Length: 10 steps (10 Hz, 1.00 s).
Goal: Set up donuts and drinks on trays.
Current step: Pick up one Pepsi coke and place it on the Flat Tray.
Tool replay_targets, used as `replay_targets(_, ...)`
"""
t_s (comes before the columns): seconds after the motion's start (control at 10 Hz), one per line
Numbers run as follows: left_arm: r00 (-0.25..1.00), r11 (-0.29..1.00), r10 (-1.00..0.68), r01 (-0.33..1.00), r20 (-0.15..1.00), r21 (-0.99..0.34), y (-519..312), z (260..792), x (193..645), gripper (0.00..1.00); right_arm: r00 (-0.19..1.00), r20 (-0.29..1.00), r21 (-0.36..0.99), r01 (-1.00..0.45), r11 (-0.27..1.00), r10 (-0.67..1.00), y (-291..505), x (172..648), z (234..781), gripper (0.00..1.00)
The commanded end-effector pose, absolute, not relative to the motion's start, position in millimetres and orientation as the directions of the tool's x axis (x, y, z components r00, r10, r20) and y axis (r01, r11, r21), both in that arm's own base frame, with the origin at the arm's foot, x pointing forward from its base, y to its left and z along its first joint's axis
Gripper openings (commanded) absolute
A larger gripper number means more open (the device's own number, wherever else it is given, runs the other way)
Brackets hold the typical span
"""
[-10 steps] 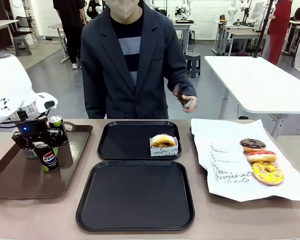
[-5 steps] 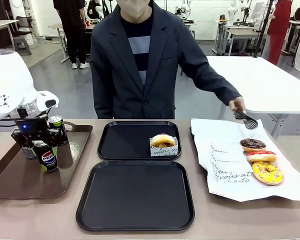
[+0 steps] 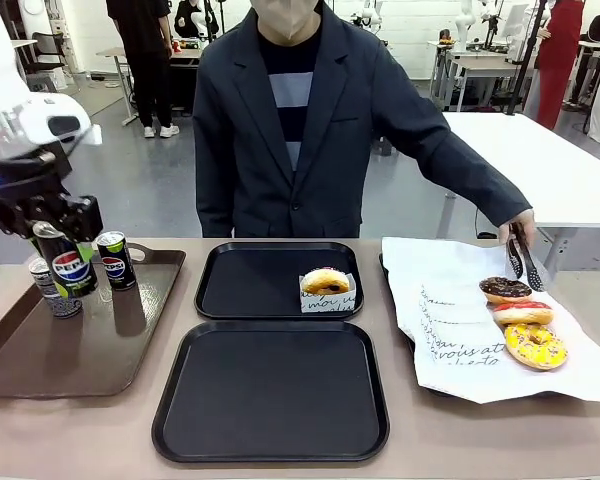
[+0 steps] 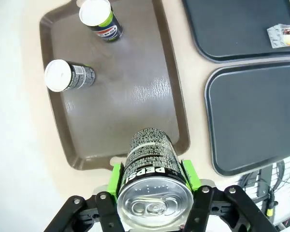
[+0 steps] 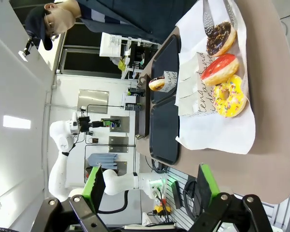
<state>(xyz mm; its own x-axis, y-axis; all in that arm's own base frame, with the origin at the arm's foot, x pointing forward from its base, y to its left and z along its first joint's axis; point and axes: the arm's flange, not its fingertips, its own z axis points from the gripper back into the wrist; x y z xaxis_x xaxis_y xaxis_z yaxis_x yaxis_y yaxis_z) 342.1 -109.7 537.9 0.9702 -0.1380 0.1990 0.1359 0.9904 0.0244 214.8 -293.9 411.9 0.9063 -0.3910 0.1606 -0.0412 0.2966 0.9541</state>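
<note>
My left gripper (image 4: 152,178) was clamped on a Pepsi can (image 4: 151,186), a green pad (image 4: 117,177) pressed to each side, the can upright and held clear above the near end of the brown tray (image 4: 125,101). On that tray stood a second Pepsi can (image 3: 115,261) and a grey can (image 3: 53,294), apart from each other. My right gripper (image 5: 150,186) hung with its fingers spread wide and nothing between them.

The far black tray (image 3: 242,287) carried one sleeved donut (image 3: 326,283) near its right rim; the near black tray (image 3: 270,392) lay just in front of it. To the right, on a white paper sheet (image 3: 445,335), a chocolate donut (image 3: 504,289), a pink donut (image 3: 522,313) and a yellow-sprinkled donut (image 3: 535,346) sat in a close row. A person's hand (image 3: 520,230) held tongs (image 3: 526,264) just over the chocolate one.

All this rested on a tan table (image 3: 90,430). Beyond it lay a grey floor, a white table (image 3: 540,165) and other workbenches.

From the front, my held can covered part of the grey can, and my left arm ran off the picture's upper left corner. Something dark under the sheet showed just a sliver of edge. The sleeve's script was too small to read. My right wrist view was rolled sideways.
</note>
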Motion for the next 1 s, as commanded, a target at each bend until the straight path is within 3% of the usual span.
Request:
replay_targets(0.0, 0.973, 0.993, -0.113, 0.116, 0.199, -0.003, -91, 533, 343, 0.00, 0.903, 0.182, 0.955, -0.067, 0.290, -0.389, -295, 215, 413, 1.00)
replay_targets(0.4, 0.970, 0.990, -0.138, 0.136, 0.199, 0.024, -110, 538, 342, 0.00, 0.903, 0.182, 0.955, -0.067, 0.290, -0.389, -295, 215, 413, 1.00)
replay_targets(0.5, 0.973, 0.991, -0.135, 0.133, 0.190, 0.023, -107, 536, 339, 0.59, 0.903, 0.182, 0.955, -0.067, 0.290, -0.389, -295, 215, 413, 1.00)
replay_targets(0.9, 0.965, 0.985, -0.175, 0.171, 0.195, 0.039, -181, 523, 390, 0.59, 0.903, 0.182, 0.955, -0.067, 0.290, -0.389, -295, 215, 413, 1.00)
